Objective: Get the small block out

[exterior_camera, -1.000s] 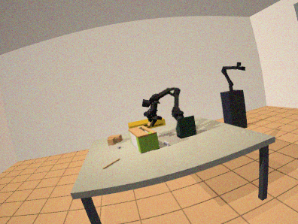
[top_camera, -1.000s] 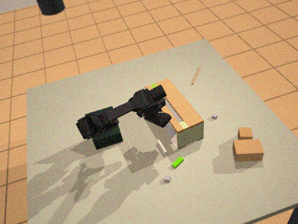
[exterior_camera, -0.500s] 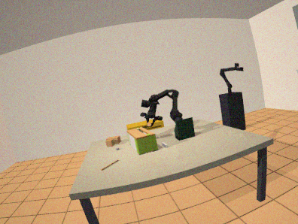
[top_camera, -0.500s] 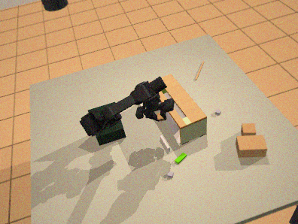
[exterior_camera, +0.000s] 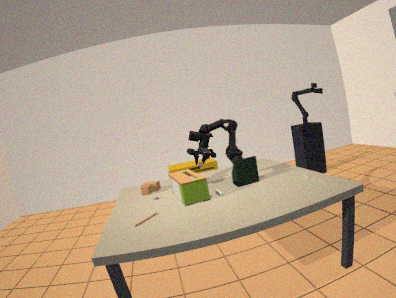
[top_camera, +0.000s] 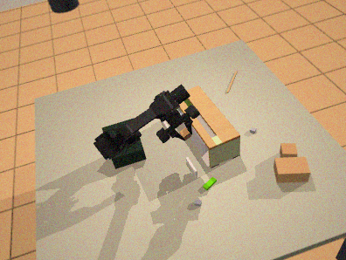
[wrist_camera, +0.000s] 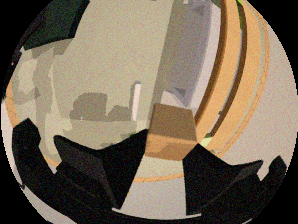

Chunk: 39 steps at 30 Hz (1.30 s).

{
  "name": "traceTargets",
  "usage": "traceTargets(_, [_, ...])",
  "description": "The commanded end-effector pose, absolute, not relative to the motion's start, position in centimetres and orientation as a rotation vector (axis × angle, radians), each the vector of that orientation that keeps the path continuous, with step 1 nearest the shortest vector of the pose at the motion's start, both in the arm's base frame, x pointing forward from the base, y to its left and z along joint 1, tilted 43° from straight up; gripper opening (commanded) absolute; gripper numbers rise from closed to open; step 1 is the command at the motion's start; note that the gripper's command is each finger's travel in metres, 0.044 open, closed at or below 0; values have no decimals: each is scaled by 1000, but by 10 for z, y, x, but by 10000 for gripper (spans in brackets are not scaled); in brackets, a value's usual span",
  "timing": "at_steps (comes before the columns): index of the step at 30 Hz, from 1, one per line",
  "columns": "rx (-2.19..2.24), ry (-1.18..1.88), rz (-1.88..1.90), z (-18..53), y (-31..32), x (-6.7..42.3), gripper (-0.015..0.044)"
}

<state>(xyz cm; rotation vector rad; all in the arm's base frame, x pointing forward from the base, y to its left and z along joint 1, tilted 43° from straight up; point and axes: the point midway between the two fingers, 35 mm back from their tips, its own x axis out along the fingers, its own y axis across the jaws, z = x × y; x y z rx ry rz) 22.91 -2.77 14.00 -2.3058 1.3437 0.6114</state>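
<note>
End effector [top_camera: 180, 132], at frame centre in the top view, clamped on the small tan block [top_camera: 185, 133], raised above the worktop [top_camera: 79, 218] just left of the clear-fronted box [top_camera: 218, 126]. Lower centre: green bar [top_camera: 210, 183]; right: two tan boxes [top_camera: 292, 167].

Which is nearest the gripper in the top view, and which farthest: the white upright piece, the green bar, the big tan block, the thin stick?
Gripper is shut on the small tan block.
1. White upright piece, just below it in the frame.
2. Green bar, lower right, past the white piece.
3. Thin stick, upper right beyond the box.
4. Big tan block, far right.
</note>
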Motion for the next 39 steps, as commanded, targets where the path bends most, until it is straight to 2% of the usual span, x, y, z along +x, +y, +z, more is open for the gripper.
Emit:
traceTargets(1, [-2445,1337,715,143,-25,229,0])
traceTargets(19, [-3034,1245,1290,154,-14,224,0])
traceTargets(39, [-3040,1244,1296,154,-14,224,0])
